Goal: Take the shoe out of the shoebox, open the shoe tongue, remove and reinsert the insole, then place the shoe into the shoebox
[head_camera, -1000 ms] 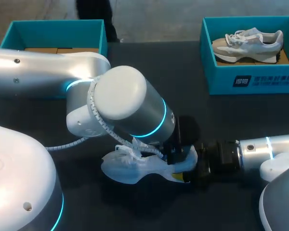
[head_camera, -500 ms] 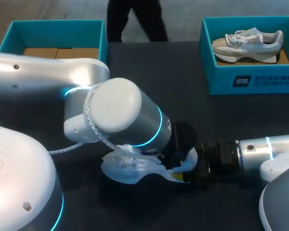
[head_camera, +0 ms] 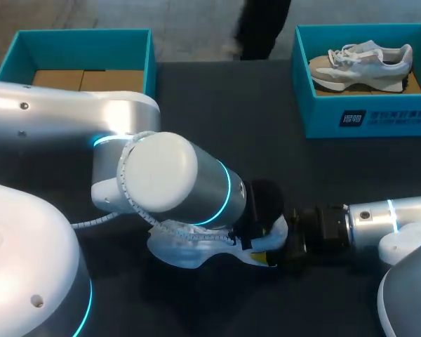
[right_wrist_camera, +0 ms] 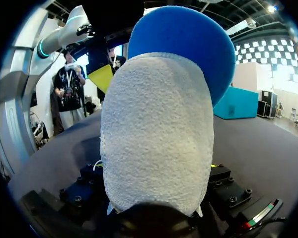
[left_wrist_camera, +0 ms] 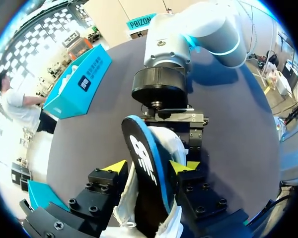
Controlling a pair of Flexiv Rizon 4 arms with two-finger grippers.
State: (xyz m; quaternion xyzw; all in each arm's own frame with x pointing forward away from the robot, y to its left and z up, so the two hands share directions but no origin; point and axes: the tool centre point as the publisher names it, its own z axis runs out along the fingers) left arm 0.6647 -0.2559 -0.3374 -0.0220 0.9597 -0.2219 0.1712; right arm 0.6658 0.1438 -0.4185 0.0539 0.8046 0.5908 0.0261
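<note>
Head view first: within the last second the left arm (head_camera: 168, 179) has swung its wrist toward seven o'clock. Its wrist now covers the laces of the white shoe (head_camera: 179, 251), which were plain to see a moment earlier. The shoe has not shifted; it stands on its sole on the dark table (head_camera: 217, 119), just toward six o'clock from centre. The right gripper (head_camera: 270, 250), coming in from three o'clock, stays clamped on its heel.

From the left wrist, the blue-edged insole (left_wrist_camera: 141, 148) stands half out of the shoe, right at the left gripper (left_wrist_camera: 149, 167). Whether that gripper has closed on the insole I cannot tell. My reading is that the insole step is under way — pulling out or pushing back, the pictures do not settle.

A teal shoebox (head_camera: 28, 43) with brown cardboard inside sits at ten o'clock, well apart. Another box (head_camera: 368, 116) at one o'clock holds a second shoe (head_camera: 361, 62). What stands in the way is mostly the left arm's own bulk, which hides the shoe's opening from above.
</note>
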